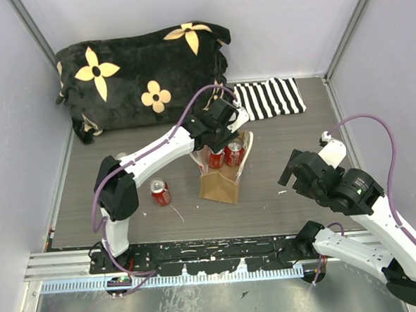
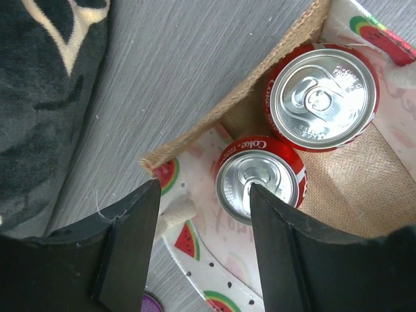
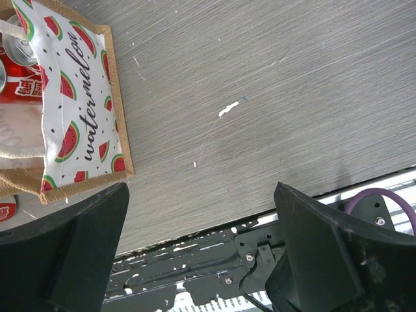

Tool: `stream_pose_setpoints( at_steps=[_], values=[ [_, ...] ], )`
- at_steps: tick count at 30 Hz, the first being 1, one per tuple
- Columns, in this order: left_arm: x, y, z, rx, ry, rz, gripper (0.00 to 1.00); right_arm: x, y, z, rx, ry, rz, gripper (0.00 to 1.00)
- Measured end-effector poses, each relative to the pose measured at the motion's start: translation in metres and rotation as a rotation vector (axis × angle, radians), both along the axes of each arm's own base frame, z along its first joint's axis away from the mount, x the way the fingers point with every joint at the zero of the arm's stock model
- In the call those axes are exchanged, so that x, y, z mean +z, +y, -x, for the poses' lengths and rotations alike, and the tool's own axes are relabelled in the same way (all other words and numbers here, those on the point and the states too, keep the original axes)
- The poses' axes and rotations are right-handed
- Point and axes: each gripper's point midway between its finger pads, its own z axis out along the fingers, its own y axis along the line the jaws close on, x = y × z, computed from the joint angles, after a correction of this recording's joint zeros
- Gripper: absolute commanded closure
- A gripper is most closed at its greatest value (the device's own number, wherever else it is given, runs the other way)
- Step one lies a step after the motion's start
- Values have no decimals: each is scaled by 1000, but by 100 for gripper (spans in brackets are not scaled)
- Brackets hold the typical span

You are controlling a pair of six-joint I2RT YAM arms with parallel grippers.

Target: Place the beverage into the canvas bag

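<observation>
The canvas bag [image 1: 220, 187] stands upright mid-table, tan with a white watermelon-print side [image 3: 81, 107] and cream loop handles. Two red cola cans [image 1: 234, 153] stand inside it, their silver tops showing. My left gripper [image 1: 219, 132] hovers over the bag's mouth. In the left wrist view its jaws [image 2: 201, 247] are open, nothing between them. One can [image 2: 260, 181] sits just below the right finger, the other can [image 2: 323, 97] beyond it. A third red can [image 1: 160, 193] stands on the table left of the bag. My right gripper [image 1: 289, 172] hangs open to the bag's right [image 3: 201, 247], over bare table.
A black cushion with cream flowers [image 1: 139, 68] fills the back left. A black-and-white striped cloth [image 1: 268, 99] lies behind the bag. Pale walls enclose the table on three sides. The metal mounting rail [image 1: 200, 254] runs along the near edge.
</observation>
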Motion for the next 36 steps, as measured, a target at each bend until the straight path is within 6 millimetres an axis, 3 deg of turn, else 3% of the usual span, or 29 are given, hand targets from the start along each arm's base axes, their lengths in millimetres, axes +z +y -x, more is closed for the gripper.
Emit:
stream_pose_setpoints(
  at_steps=[14,19,22,25,27,28,30,34,36],
  values=[
    [62,1,11,24,-34,161,31,-2,8,-7,16,5,3,0],
    [108,10,3,66,-51,310,29,-2,11,-10,22,8,8,0],
    [145,53,-27,167,-93,405,21,-2,12,-11,22,4,4,0],
    [172,124,-53,313,-145,454,17,-2,13,-13,23,0,1,0],
    [178,165,-56,372,-155,457,14,-5,15,-14,26,1,4,0],
    [176,177,-50,373,-140,452,13,-6,15,-15,29,4,9,0],
    [164,182,-28,327,-83,444,8,-8,18,-18,37,10,21,0],
    [107,179,49,173,127,392,6,-13,26,-26,58,29,49,0],
    [87,182,77,134,211,361,3,-15,29,-30,67,37,61,0]
  ],
)
